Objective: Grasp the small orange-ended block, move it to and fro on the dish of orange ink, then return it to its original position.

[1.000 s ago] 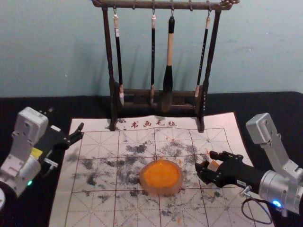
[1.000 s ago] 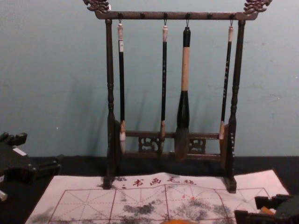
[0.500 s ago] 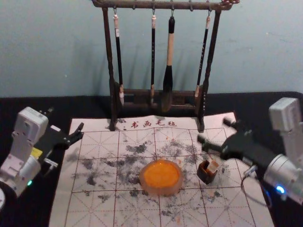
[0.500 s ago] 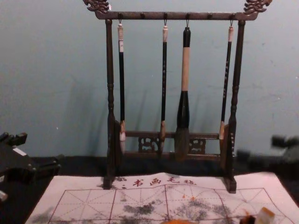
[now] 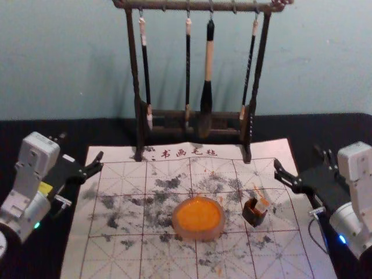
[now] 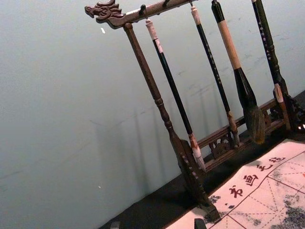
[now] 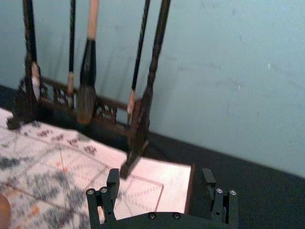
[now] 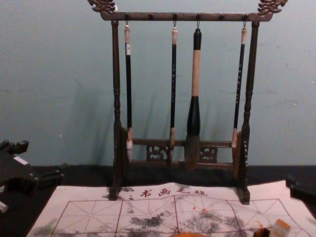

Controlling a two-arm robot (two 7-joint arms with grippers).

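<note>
Pale blue-grey wall (image 5: 58,64) behind, black table (image 5: 331,123) below, w/ a white gridded mat (image 5: 285,261) on it. Your R gripper (image 5: 297,156) is by the mat's R edge, farther back than the block & to its R; jaws wide apart, nothing btwn them in the R wrist view. Your L gripper (image 5: 81,145) is parked at the mat's L edge, jaws apart too.

Out from the R jaws, you've got the small block (image 5: 263,204) tilted in a small dark holder (image 5: 253,215), pale w/ orange at its upper end, leaning R & touching no gripper. Holder has orange marks at the rim, & sits on the mat's R half. To its L, near but not touching, is your round dish of orange ink (image 5: 199,216). Mat's got black smudges around the dish, plus a few orange spots; red characters run along the far edge. Behind, you've a dark wooden rack (image 5: 200,6) w/ 4 brushes hanging, incl. one thick brush (image 5: 207,70).
</note>
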